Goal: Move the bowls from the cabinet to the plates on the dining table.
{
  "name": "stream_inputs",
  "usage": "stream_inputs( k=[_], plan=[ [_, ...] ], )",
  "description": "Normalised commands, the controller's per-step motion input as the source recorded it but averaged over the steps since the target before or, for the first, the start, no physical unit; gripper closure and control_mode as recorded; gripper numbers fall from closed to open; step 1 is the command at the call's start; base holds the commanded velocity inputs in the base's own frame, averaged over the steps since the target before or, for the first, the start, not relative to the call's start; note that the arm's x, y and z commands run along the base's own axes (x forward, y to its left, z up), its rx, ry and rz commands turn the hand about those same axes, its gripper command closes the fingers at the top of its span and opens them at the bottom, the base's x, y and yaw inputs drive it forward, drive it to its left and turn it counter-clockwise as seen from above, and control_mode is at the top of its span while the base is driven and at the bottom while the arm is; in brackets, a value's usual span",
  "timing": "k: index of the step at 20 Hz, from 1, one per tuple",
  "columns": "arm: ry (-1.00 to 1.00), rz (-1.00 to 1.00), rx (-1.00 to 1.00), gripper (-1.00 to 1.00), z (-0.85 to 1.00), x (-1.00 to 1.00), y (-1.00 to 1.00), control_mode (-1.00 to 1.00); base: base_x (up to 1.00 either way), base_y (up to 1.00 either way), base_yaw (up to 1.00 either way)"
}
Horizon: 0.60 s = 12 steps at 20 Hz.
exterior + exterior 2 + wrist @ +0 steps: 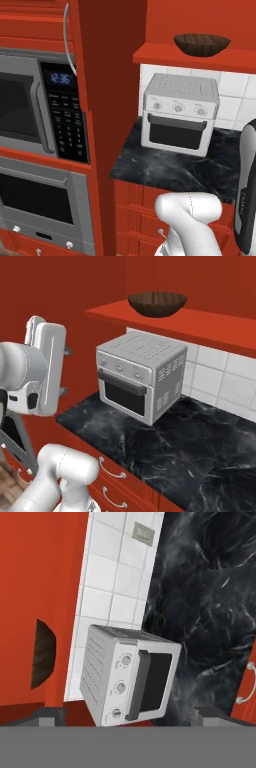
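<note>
The dark brown wooden bowl [202, 44] [157, 303] sits upright on the red shelf [160, 54] [205, 326] of the cabinet, above a toaster oven. In the rolled hand view the bowl [44, 654] appears edge-on at the left. My gripper [65, 371] [132, 718] hangs open and holds nothing, well short of the shelf and lower than the bowl. A long curved silver cabinet handle [66, 35] shows at the upper left. The cream bowl, the plates and the dining table are out of view.
A white toaster oven [180, 112] [140, 376] [130, 674] stands on the black marble counter [170, 170] [165, 446] right under the shelf. A built-in microwave [35, 107] and oven [40, 200] fill the left wall. Red drawers [117, 476] run below the counter.
</note>
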Motion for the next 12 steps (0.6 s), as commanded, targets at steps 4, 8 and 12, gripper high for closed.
stream_inputs(
  k=[4, 8, 12],
  plan=[
    [0.00, 0.00, 0.00, -1.00, 0.00, 0.00, 0.00, 1.00, 0.77, -0.33, 0.21],
    [0.00, 0.00, 0.00, -1.00, 0.00, 0.00, 0.00, 1.00, 0.72, -0.38, 0.19],
    [0.00, 0.17, 0.12, -1.00, 0.25, 0.62, -0.44, -1.00, 0.00, 0.00, 0.00]
  ],
)
